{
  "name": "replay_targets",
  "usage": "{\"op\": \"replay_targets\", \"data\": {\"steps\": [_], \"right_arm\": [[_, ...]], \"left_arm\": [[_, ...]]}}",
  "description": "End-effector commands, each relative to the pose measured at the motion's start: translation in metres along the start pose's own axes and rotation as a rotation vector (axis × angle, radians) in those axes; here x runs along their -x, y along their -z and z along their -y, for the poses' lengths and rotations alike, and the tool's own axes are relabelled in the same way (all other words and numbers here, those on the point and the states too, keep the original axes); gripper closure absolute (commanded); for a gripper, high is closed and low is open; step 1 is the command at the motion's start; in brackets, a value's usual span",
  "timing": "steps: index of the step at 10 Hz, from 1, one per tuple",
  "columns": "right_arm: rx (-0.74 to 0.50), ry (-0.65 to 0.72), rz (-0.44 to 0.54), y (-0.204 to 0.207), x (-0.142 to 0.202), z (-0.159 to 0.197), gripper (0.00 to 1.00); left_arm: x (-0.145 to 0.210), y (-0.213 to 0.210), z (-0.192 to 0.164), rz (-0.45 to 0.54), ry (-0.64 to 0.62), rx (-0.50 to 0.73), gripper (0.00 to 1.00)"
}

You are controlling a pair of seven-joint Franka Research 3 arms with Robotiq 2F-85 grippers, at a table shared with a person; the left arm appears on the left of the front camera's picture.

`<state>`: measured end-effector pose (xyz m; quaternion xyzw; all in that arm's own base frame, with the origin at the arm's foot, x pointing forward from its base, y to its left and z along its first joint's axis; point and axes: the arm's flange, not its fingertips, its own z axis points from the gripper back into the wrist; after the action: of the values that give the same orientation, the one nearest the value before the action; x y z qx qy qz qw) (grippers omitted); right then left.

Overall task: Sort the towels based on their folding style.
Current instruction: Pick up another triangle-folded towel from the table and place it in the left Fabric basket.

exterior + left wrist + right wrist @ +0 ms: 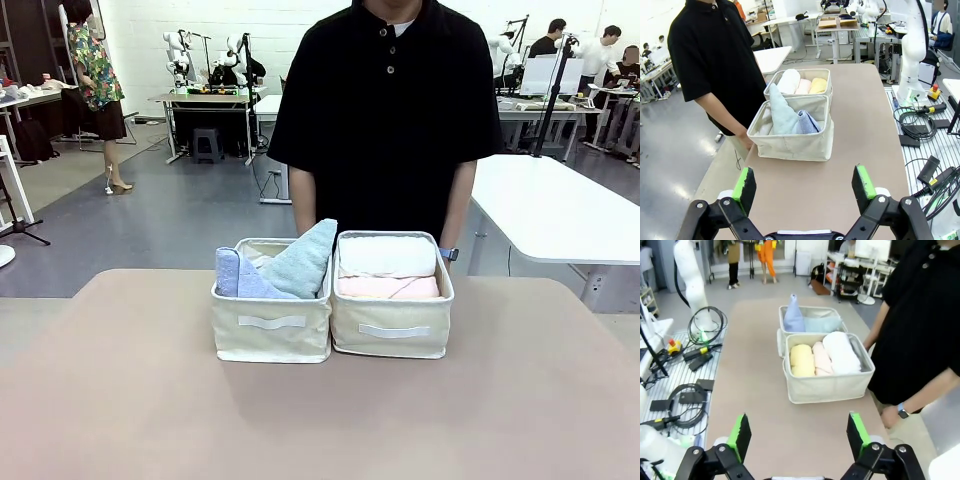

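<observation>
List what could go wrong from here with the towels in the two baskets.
1. The pale cone towel leans over the rim between the baskets; a nudge might tip it onto the rolled side.
2. The white, pink and yellow rolls sit packed tight; pulling one may unroll or drag its neighbour.
3. The person's hand hangs near the right basket, risking contact if an arm reaches in.

A robotics lab is showing here.
White worktables [560,205] are standing around, people are sitting at monitors [548,72], and cables [920,127] are lying about.
</observation>
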<state>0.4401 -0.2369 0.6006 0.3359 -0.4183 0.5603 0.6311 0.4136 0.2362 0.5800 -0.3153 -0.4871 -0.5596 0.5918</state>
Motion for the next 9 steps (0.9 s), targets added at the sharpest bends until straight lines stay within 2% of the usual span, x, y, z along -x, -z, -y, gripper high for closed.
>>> {"op": "replay_targets", "data": {"steps": [1, 9], "right_arm": [[-0.008, -0.006, -0.023, 0.0057, -0.0053, -0.0091, 0.00], [-0.008, -0.006, -0.023, 0.0057, -0.0053, -0.0091, 0.00]], "left_arm": [[0.0002, 0.0007, 0.0034, -0.018, 0.004, 0.000, 0.00], [0.0002, 0.0007, 0.0034, -0.018, 0.004, 0.000, 0.00]]}}
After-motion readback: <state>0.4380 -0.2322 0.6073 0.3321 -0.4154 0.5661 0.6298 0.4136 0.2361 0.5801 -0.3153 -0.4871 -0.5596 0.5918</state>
